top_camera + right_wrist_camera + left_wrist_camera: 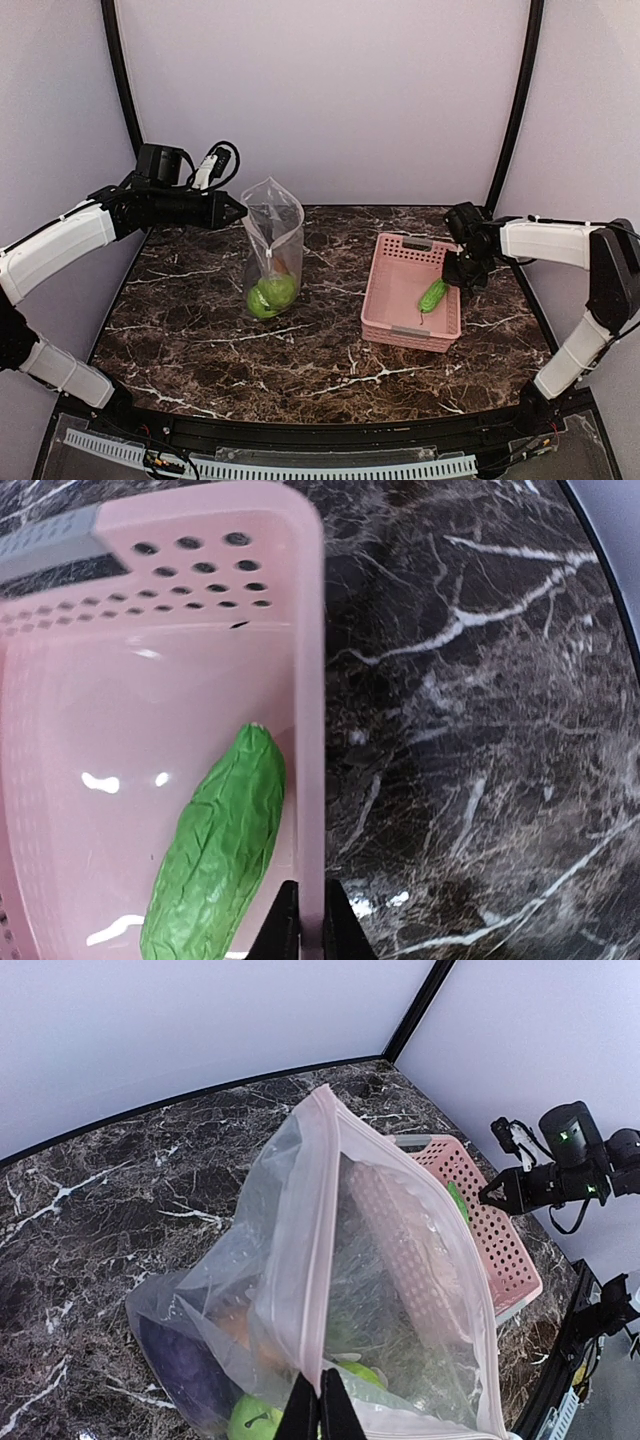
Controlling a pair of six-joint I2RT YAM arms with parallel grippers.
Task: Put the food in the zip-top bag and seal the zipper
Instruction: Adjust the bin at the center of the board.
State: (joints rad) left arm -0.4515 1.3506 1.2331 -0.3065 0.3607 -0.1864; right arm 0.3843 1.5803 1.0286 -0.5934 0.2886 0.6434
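Note:
The clear zip-top bag stands upright left of centre, mouth open, with green fruit at its bottom. My left gripper is shut on the bag's rim at the pale pink zipper strip. A dark purple eggplant and a round green fruit show through the plastic. One green cucumber-like piece lies in the pink basket against its right wall. My right gripper is shut on that wall, one finger inside and one outside, beside the cucumber.
The pink slotted basket sits right of centre on the dark marble table. Pale walls and black corner posts close in the back and sides. My right arm shows beyond the basket in the left wrist view.

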